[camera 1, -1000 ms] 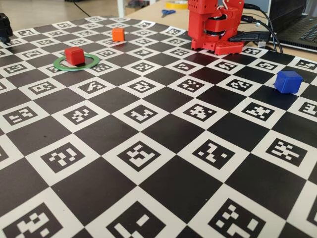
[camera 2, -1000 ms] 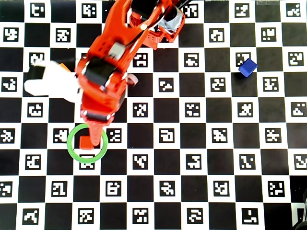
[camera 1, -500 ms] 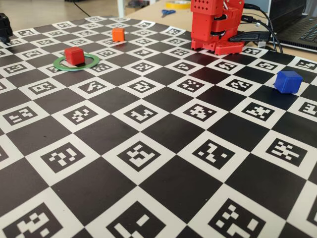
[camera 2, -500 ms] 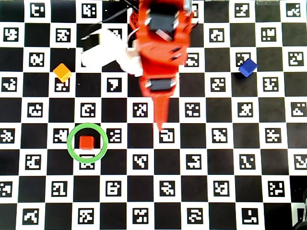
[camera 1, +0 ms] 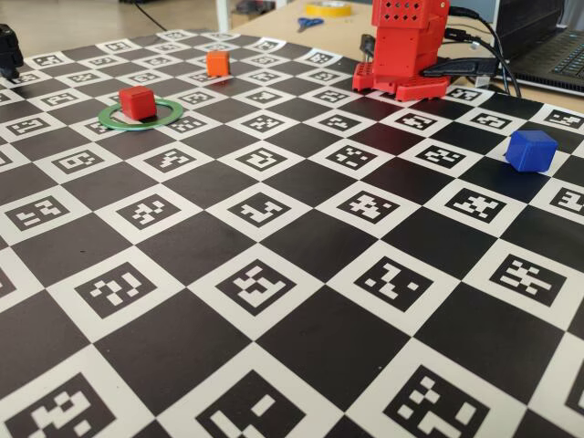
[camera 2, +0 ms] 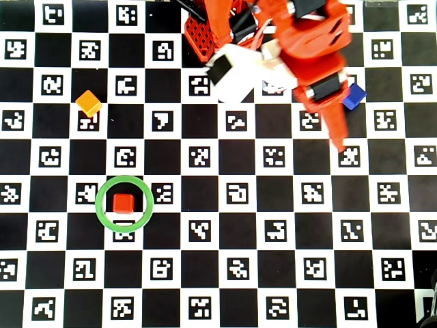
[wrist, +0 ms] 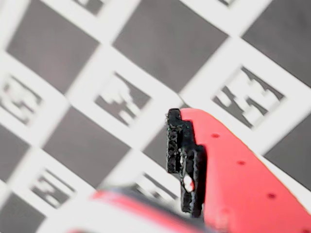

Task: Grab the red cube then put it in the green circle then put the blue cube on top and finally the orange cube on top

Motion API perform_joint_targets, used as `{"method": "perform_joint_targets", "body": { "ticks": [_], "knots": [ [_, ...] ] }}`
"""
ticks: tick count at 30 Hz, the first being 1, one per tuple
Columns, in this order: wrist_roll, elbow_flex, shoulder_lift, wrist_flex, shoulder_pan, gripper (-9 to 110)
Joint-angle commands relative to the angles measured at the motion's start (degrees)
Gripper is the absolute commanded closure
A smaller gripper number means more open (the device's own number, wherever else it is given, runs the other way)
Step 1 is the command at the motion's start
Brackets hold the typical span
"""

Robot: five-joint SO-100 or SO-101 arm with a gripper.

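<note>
Claw point(camera 2: 337, 145) aloft — beside blue cube point(camera 2: 354, 96) | arm point(camera 2: 311, 48) angled right

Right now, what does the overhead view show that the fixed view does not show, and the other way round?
Only the overhead view shows the gripper, stretched out high over the board beside the blue cube; whether it is open cannot be told. Only the fixed view shows what lies beyond the board: scissors, a yellow tape roll and a laptop, plus the arm's base. Both show the red cube inside the green circle, the orange cube apart from it, and the blue cube.
</note>
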Motion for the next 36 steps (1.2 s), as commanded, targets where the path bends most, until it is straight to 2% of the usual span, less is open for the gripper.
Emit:
{"method": "perform_joint_targets", "body": {
  "ticks": [1, 13, 18, 22, 28, 36],
  "knots": [
    [3.3, 1.1, -0.4, 4.4, -7.6, 64],
    [11.5, 19.9, 1.7, -10.7, -18.5, 65],
    [9.8, 28.0, 1.8, -19.4, -20.5, 68],
    [10.6, 30.3, -0.6, -21.7, -21.8, 67],
    [12.7, 32.2, -4.8, -23.6, -23.5, 60],
    [13.1, 33.3, -12.8, -27.9, -24.8, 59]
  ]
}}
